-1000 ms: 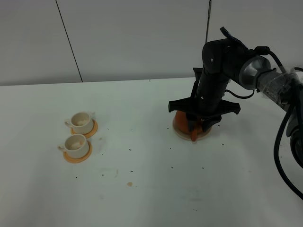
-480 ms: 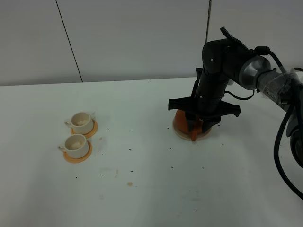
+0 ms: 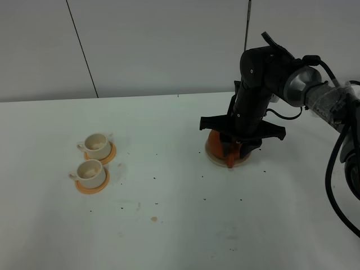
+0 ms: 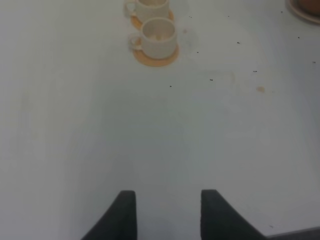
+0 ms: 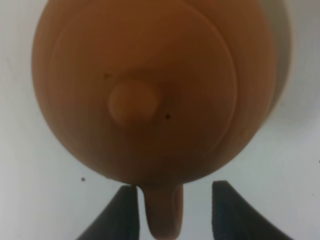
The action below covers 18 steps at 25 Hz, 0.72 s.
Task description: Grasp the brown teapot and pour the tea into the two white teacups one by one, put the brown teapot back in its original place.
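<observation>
Plainly, the brown teapot (image 3: 216, 144) is a squat, round pot of matt reddish-brown clay. The right wrist view looks straight down on its smooth domed lid and small round knob. It sits on a flat pale beige coaster (image 3: 215, 161) on the right half of the white, speckled bench (image 3: 169, 225), with the coaster's rim showing past the pot's edge.

The right pincer (image 3: 233, 153) hangs directly over the teapot. Its two dark fingers (image 5: 125, 210) are parted and stand on either side of a narrow clay projection at the pot's edge. A sliver of bench shows on each side, so they are not clamped on it. Whether that projection is the handle or the spout cannot be told. The pot's long axis runs from the knob through this projection, which points toward the near edge of the bench.

The two white teacups (image 3: 93, 158) are small, glazed and off-white, each on an orange saucer (image 3: 93, 187). They stand well apart from the pot, on the left. The left pincer (image 4: 167, 202) is spread and empty over bare bench.
</observation>
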Tool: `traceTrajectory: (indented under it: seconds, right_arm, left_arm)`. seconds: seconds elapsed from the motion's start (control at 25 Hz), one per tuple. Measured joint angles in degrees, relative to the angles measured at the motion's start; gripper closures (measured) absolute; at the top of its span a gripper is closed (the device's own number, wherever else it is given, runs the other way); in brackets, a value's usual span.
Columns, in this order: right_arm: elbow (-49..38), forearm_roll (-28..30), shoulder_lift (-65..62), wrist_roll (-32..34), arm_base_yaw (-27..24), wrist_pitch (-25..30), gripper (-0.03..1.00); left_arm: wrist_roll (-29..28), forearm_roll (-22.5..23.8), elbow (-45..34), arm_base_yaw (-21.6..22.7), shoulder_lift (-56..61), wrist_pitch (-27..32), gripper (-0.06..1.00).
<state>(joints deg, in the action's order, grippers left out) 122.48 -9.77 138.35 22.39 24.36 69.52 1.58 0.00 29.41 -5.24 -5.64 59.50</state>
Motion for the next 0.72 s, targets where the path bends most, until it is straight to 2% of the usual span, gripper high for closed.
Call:
traceTrajectory:
  seconds: [0.72]
  right_arm:
    - [0.0, -0.5, 0.0, 0.4, 0.0, 0.0, 0.63]
  left_arm:
    - [0.0, 0.0, 0.0, 0.0, 0.0, 0.0, 0.57]
